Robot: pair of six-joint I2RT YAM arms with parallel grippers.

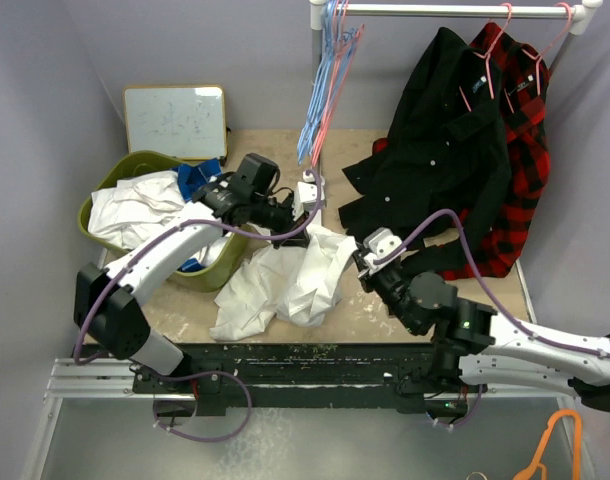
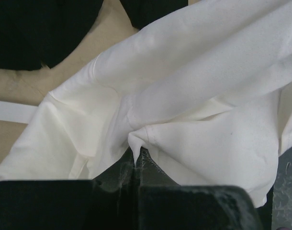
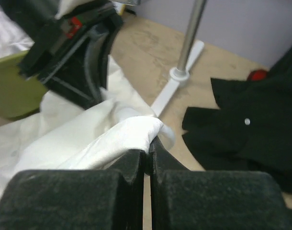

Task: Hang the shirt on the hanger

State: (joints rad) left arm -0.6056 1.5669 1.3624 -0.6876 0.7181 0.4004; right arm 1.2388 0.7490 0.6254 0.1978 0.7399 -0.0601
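The white shirt (image 1: 285, 282) lies crumpled on the table's middle. My left gripper (image 1: 288, 232) is shut on a small fold of the shirt (image 2: 194, 96) at its upper edge; its jaws pinch the cloth tight. My right gripper (image 1: 359, 263) is shut on a fold of the shirt (image 3: 122, 136) at its right edge. Both hold the cloth raised well above the table. A thin pink hanger (image 1: 342, 72) hangs among blue hangers (image 1: 310, 120) on the rail at the back, above the left gripper.
A green bin (image 1: 115, 180) with white and blue clothes stands left, a whiteboard (image 1: 175, 120) behind it. A black shirt (image 1: 440, 140) and a red plaid shirt (image 1: 525, 150) hang at the right. The rack's pole and white foot (image 3: 177, 79) stand behind the shirt. An orange hanger (image 1: 557, 440) lies bottom right.
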